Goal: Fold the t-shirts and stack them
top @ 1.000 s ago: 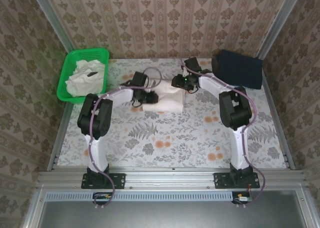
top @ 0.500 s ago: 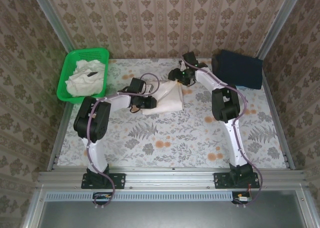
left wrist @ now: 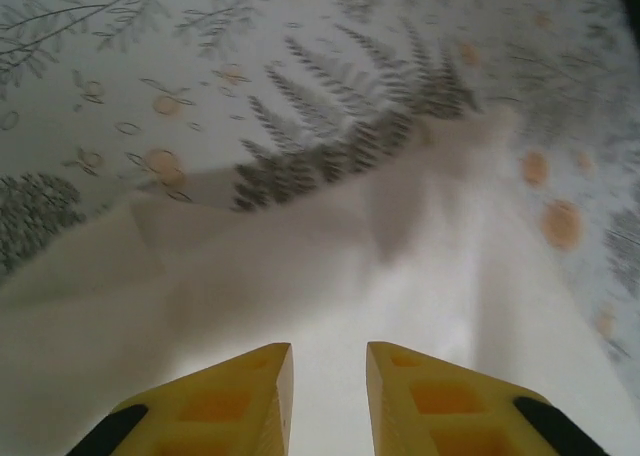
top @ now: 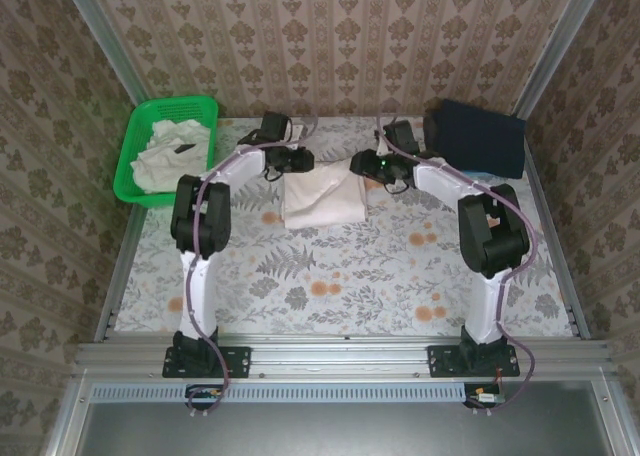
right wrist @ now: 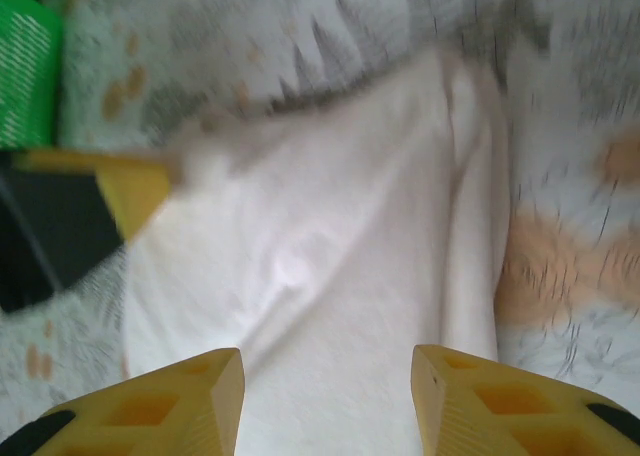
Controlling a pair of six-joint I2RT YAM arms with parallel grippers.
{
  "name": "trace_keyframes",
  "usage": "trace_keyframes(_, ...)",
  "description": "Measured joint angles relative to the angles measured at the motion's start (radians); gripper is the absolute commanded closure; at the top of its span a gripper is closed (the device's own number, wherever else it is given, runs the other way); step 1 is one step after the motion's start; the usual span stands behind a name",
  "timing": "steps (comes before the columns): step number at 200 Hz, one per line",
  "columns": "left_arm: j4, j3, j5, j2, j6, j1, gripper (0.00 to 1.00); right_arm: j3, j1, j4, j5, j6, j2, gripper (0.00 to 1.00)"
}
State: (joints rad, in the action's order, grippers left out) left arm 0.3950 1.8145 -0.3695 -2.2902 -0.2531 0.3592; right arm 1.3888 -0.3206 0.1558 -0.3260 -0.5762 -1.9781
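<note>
Left jaws are standing just slightly apart, yellow fingers [left wrist: 235, 401] gripping nothing that I can see, hovering over the far-left corner of the shirt [top: 322, 198]. Right jaws are gaping about halfway, fingers [right wrist: 165, 401] also empty, hanging over the far-right corner. Shirt is lying folded on the table [top: 400, 276], mid-far, between the two arms, long axis running roughly left-right. From both jaws it is stretching toward the near side, so the far edge is what they are lining up on. Neither arm is nearer; each is sitting at its own corner. More shirts [top: 165, 148] are lying crumpled in the basket [top: 128, 181], far left. Dark bundle [top: 478, 136] is sitting far right, well apart. Judging: this fold is looking mostly done; the next move is likely pinching the far edge at both corners together, or tidying. Risk: an uneven grab skewing the fold.
</note>
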Motion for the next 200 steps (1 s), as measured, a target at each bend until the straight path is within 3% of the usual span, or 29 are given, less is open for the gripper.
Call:
trace_keyframes(51,0.037,0.054,-0.003,-0.068,-0.003,-0.043,0.8,-0.2,-0.09,-0.056,0.032,0.008,0.008,0.57)
trace_keyframes(106,0.058,0.06,0.002,-0.068,-0.003,-0.052,0.8,-0.255,-0.101,0.022,0.151,0.04,0.143,0.56)
trace_keyframes(133,0.074,0.061,0.013,-0.062,-0.003,-0.058,0.78,-0.238,-0.155,0.032,0.188,0.053,0.21,0.59)
trace_keyframes(163,0.092,0.069,0.03,-0.054,-0.003,-0.062,0.76,-0.158,-0.217,0.009,0.171,0.051,0.134,0.62)
trace_keyframes(200,0.112,0.092,0.03,-0.05,0.001,-0.073,0.75,-0.141,-0.196,0.013,0.157,0.045,0.011,0.61)
